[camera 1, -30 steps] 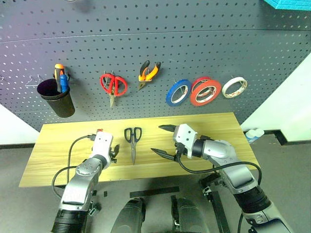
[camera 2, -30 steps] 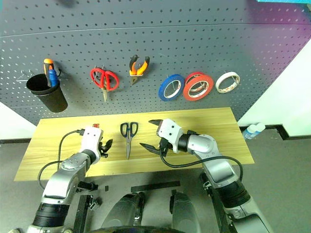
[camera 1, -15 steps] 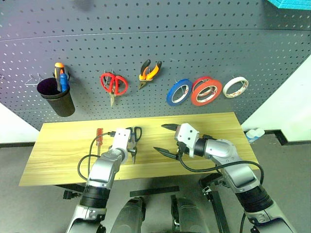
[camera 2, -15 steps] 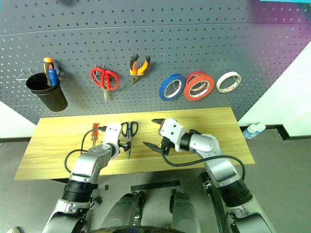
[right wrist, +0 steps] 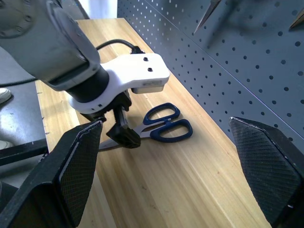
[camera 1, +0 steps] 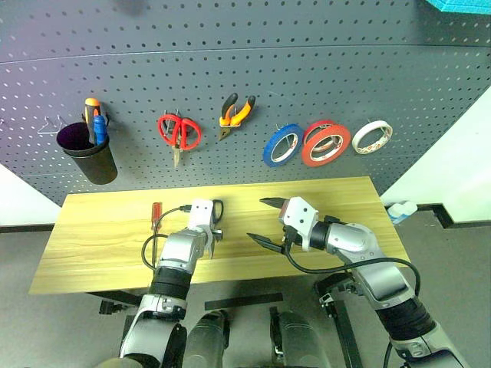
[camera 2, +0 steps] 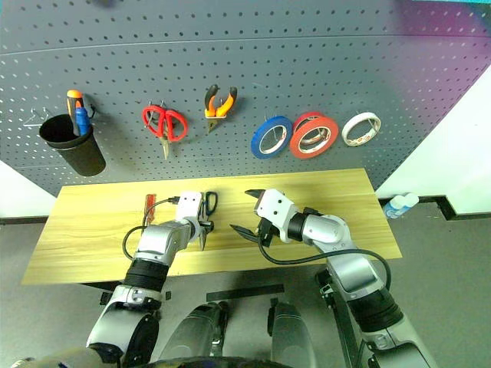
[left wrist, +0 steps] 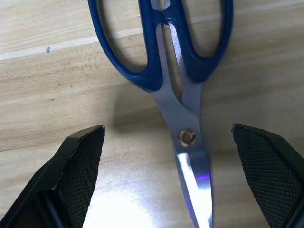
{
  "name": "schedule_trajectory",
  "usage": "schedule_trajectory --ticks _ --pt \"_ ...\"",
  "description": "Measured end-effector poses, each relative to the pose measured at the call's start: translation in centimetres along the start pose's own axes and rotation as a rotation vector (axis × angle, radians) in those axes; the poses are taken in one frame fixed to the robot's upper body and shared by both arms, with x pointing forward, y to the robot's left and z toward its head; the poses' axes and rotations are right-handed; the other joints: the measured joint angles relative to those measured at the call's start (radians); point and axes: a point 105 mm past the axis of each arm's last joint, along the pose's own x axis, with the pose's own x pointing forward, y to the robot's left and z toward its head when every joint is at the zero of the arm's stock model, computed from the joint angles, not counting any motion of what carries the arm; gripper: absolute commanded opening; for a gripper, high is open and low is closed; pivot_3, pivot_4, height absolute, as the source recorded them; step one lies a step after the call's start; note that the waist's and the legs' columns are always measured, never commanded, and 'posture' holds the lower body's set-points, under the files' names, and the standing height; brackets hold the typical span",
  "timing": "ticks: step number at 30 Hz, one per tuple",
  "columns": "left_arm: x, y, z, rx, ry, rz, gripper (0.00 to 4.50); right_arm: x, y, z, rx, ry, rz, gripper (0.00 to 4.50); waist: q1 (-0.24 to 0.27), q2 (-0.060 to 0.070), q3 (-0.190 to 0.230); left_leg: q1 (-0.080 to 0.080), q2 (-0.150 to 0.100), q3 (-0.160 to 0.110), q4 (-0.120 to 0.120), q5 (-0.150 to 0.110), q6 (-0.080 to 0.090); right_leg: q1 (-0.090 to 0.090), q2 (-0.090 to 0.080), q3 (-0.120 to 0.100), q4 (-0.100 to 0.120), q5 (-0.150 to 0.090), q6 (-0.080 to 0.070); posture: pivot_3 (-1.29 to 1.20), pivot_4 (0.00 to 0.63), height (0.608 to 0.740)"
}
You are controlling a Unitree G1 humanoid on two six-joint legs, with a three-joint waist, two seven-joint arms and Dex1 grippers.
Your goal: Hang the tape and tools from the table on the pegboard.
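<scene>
Dark grey pegboard (camera 1: 307, 69): large wall panel with even rows of small round holes, standing behind the far edge of the table.
Table (camera 1: 100, 238): long rectangle of light yellowish wood, grain lines running along its length.
Black cup (camera 1: 90, 155): smooth round holder hung at the left end of the pegboard, coloured handles standing in it.
Tape (camera 1: 325, 146): wide flat red-orange ring with pale core, hanging on the pegboard between a blue ring (camera 1: 281, 145) and a white ring (camera 1: 371, 137).
Red-handled scissors (camera 1: 179, 135): hanging on the pegboard, blades pointing down.
Pliers (camera 1: 234, 115): orange-and-black handles, hanging on the pegboard just right of the red scissors.
Blue-handled scissors (left wrist: 178, 71): lying flat near the middle of the tabletop, oval loops toward the far edge, shiny steel blades toward the near edge.
Left gripper (left wrist: 180, 180): fingers spread wide, one ribbed black pad on each side of the scissors pivot, holding nothing.
Right gripper (camera 1: 265, 223): over the tabletop right of the scissors, pointed fingers apart, nothing between them.
Screwdriver (camera 1: 155, 215): small, red handle, lying on the tabletop left of the scissors.
</scene>
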Motion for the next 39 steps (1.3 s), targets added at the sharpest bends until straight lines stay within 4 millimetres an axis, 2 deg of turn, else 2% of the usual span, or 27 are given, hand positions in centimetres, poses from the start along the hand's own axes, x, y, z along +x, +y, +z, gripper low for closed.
schedule_trajectory --ticks 11,15,21,22,24,32,39 --pt "1.1 0.0 1.1 -0.077 0.054 0.002 4.48 -0.2 0.3 -0.1 0.012 0.006 -0.009 4.50 -0.005 -0.001 0.001 0.000 -0.001 0.000 0.000 0.000 0.000 0.000 0.000 -0.001 0.000 0.001 0.002 -0.06 0.204 0.740" --pt "1.3 -0.7 1.5 -0.107 0.072 -0.011 4.48 -0.2 0.4 -0.2 0.016 0.009 -0.009 4.50 -0.010 -0.001 0.001 0.000 -0.001 0.000 0.000 0.000 0.000 0.000 -0.001 -0.001 0.000 0.001 0.002 -0.07 0.204 0.740" --pt "1.4 -0.6 1.5 -0.127 0.086 0.003 4.48 -0.3 0.5 -0.3 0.025 0.014 -0.012 4.50 -0.020 -0.001 0.001 0.001 -0.001 0.000 0.000 0.000 0.000 0.001 -0.001 -0.001 0.001 0.001 0.003 -0.07 0.204 0.740" --pt "1.4 -0.5 1.5 -0.132 0.087 0.006 4.12 -0.3 0.5 -0.3 0.025 0.015 -0.013 4.50 -0.021 -0.001 0.001 0.001 -0.001 0.000 0.000 0.000 0.000 0.001 -0.001 -0.001 0.001 0.001 0.003 -0.07 0.205 0.740" --pt "1.4 -0.3 1.4 -0.143 0.090 0.016 3.67 -0.3 0.5 -0.4 0.027 0.016 -0.012 4.50 -0.020 -0.001 0.001 0.001 -0.001 0.000 0.000 0.000 0.000 0.001 -0.001 -0.001 0.001 0.001 0.003 -0.07 0.206 0.740" --pt "1.3 0.2 1.3 -0.175 0.097 0.050 1.11 -0.7 1.4 -0.7 0.056 0.052 0.072 4.50 -0.020 -0.001 0.001 0.001 -0.001 0.000 0.001 0.000 0.000 0.001 -0.001 -0.001 0.001 0.001 0.003 -0.06 0.205 0.740" --pt "1.3 0.3 1.3 -0.192 0.102 0.055 1.09 -1.0 1.9 -1.2 0.083 0.073 0.110 4.50 -0.020 -0.001 0.001 0.001 -0.001 0.000 0.001 0.000 0.000 0.001 -0.001 -0.001 0.001 0.001 0.003 -0.06 0.201 0.740"
